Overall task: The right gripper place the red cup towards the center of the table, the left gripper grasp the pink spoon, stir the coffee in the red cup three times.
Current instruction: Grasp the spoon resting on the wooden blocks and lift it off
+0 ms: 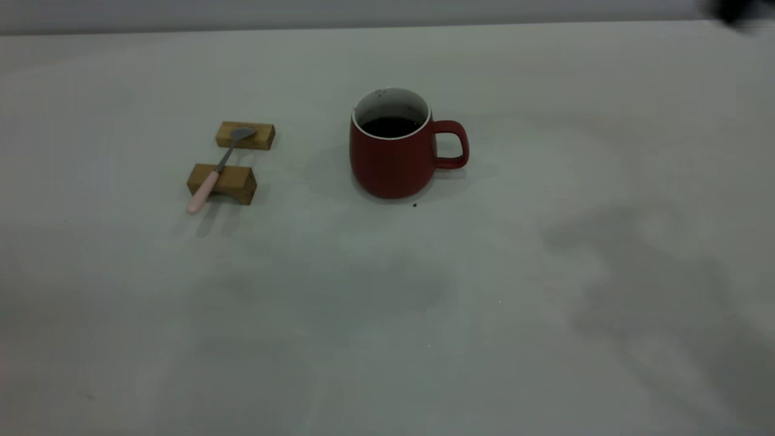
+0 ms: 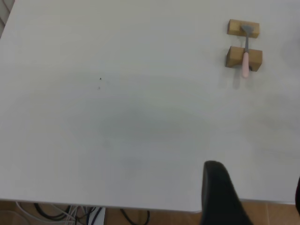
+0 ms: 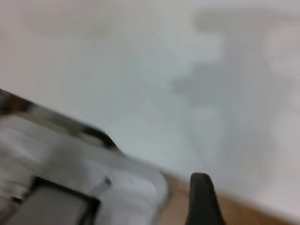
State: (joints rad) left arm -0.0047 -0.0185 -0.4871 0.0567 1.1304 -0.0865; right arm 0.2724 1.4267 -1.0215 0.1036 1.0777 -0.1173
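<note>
Table: red cup mid, two wooden blocks left.

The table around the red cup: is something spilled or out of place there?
Almost nothing. The red cup stands upright on the table, with only a tiny dark speck just in front of it. The pink spoon rests across two wooden blocks.

The pale grey-white bench lies open across its whole near half and right side, giving wide room to pass. A dark red rounded mug stands near the middle, its loop handle jutting right. Well apart on the left, two small wooden blocks carry a pink-handled spoon, with bare surface between them and the mug.
</note>
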